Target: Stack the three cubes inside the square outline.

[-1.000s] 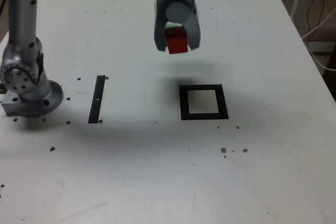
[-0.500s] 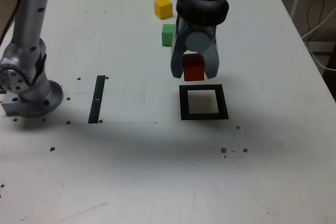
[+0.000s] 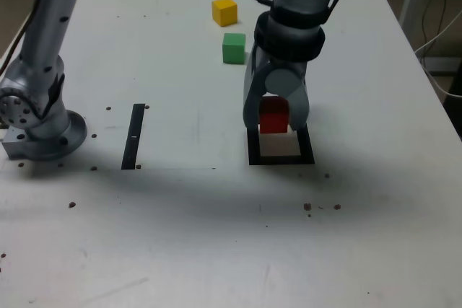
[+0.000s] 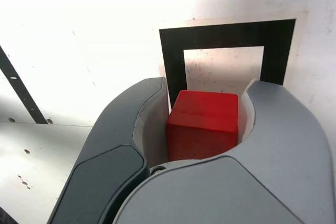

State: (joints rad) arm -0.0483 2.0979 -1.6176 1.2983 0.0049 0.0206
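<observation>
Since a second ago, gripper (image 3: 275, 116) has swung toward the exterior view's right and come down, from above mid-table to just over the outline (image 3: 281, 155); red cube (image 3: 273, 115) came with it; yellow cube (image 3: 224, 11) and green cube (image 3: 233, 47), hidden behind the arm before, are now visible. Jaws pinch the red cube from both sides, confirmed in the wrist view, where the cube (image 4: 203, 124) sits between the two grey fingers (image 4: 134, 140); cube hangs over the outline, whether it touches the table cannot be told. Outline's pale centre is bare in the wrist view (image 4: 224, 56). Green cube lies on the table beyond the outline, yellow farther back, the two apart. Black strip (image 3: 133, 135) lies well to the exterior view's left, near the arm base (image 3: 40, 131).
</observation>
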